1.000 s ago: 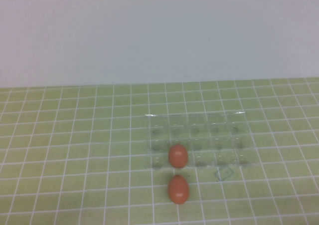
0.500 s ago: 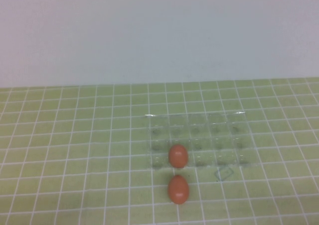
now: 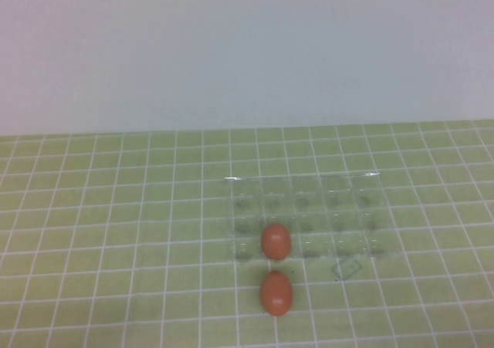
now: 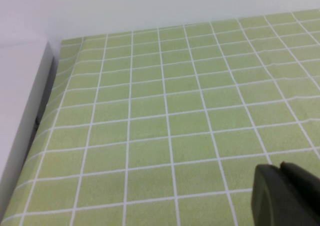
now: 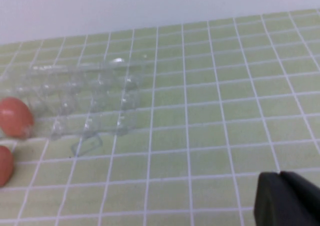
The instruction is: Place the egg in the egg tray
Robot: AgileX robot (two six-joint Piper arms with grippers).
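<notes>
The clear egg tray (image 3: 332,209) lies on the green checked cloth right of centre. One orange-brown egg (image 3: 275,241) sits in a front-row cup near the tray's left end. A second egg (image 3: 275,292) lies on the cloth just in front of it. Neither arm shows in the high view. In the right wrist view the tray (image 5: 95,100) and both eggs (image 5: 15,117) (image 5: 4,165) lie far from my right gripper (image 5: 279,175), whose fingers are together and empty. My left gripper (image 4: 280,165) is shut and empty over bare cloth.
A small clear plastic piece (image 3: 346,268) lies on the cloth by the tray's front right corner. A white wall (image 3: 247,55) backs the table. A white raised edge (image 4: 25,110) borders the cloth in the left wrist view.
</notes>
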